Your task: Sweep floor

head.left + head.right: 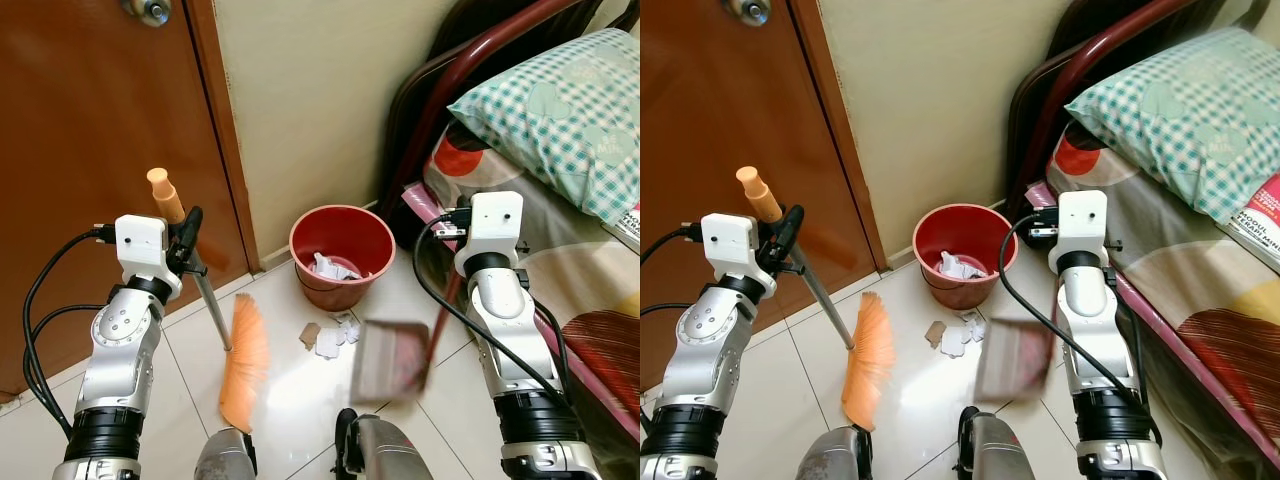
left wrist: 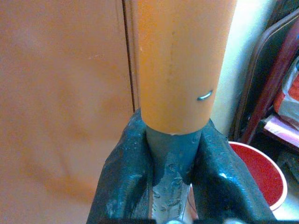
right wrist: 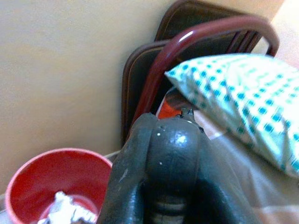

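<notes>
Our left gripper point(image 1: 188, 240) clenches the broom point(image 1: 243, 365) handle; paper scraps point(image 1: 328, 338) lie between its bristles and the dustpan point(image 1: 390, 360), whose handle our right gripper point(image 3: 170, 154) clamps. Mid-sweep, we judge: next, brush the scraps into the pan beside the red bucket point(image 1: 341, 256).

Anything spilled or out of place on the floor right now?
Yes: crumpled paper scraps lie loose on the tiles just outside the red bucket, between the broom and the dustpan. More paper already sits inside the bucket.

two silver arms with black ribbed bands near the bottom, white boxy wrist blocks, looping black cables; left claw point(image 1: 190, 238) and right claw point(image 3: 170, 154) have glossy black fingers.
</notes>
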Robot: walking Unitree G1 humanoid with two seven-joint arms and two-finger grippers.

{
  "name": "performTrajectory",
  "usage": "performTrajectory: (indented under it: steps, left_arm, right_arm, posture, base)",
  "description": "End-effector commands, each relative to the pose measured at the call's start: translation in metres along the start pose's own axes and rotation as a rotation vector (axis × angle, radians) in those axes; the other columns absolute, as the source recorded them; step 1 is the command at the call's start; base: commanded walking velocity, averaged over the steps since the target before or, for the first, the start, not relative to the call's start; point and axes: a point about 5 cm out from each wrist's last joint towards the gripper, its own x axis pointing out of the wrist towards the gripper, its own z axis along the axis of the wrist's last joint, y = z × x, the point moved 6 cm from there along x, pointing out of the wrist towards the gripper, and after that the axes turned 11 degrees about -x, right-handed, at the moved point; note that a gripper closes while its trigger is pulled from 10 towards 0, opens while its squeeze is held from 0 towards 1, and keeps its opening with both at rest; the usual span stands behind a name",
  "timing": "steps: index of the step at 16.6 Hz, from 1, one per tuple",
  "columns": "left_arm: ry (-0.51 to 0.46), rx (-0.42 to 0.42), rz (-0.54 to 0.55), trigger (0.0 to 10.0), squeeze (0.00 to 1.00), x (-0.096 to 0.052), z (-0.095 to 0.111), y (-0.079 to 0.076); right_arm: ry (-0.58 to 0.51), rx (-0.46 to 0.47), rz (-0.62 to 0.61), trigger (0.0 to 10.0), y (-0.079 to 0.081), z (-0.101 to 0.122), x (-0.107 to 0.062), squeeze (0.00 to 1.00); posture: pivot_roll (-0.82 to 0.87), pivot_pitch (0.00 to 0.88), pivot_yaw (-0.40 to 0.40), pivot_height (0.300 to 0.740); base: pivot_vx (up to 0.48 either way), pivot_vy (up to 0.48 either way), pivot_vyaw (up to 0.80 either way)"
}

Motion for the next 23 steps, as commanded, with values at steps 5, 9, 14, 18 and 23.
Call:
performTrajectory:
  steps: [5, 9, 14, 18, 23]
  left_arm:
    - [0.088, -0.107, -0.133, 10.0, 0.00, -0.004, -0.017, -0.039]
    - [0.114, -0.210, -0.244, 10.0, 0.00, -0.005, -0.019, -0.077]
    - [0.101, -0.239, -0.300, 10.0, 0.00, -0.007, -0.014, -0.094]
    - [0.039, -0.295, -0.333, 10.0, 0.00, -0.002, 0.007, -0.101]
    - [-0.037, -0.331, -0.287, 10.0, 0.00, 0.000, 0.029, -0.083]
  right_arm:
    - [0.035, -0.081, -0.063, 10.0, -0.004, -0.017, 0.010, 0.00]
    - [0.006, -0.065, -0.003, 10.0, 0.041, -0.010, 0.022, 0.00]
    - [-0.051, -0.009, 0.099, 10.0, 0.087, 0.009, 0.024, 0.00]
    - [-0.044, 0.037, 0.245, 10.0, 0.123, 0.003, 0.011, 0.00]
    - [-0.036, 0.057, 0.334, 10.0, 0.137, -0.011, -0.003, 0.00]
  posture:
    - [0.04, 0.183, -0.025, 0.740]
    - [0.05, 0.177, -0.035, 0.740]
    - [0.07, 0.173, -0.053, 0.740]
    - [0.07, 0.171, -0.060, 0.740]
    - [0.06, 0.157, -0.064, 0.740]
  base:
    - [0.000, 0.000, 0.00]
    - [0.000, 0.000, 0.00]
    - [0.000, 0.000, 0.00]
    - [0.000, 0.000, 0.00]
    - [0.000, 0.000, 0.00]
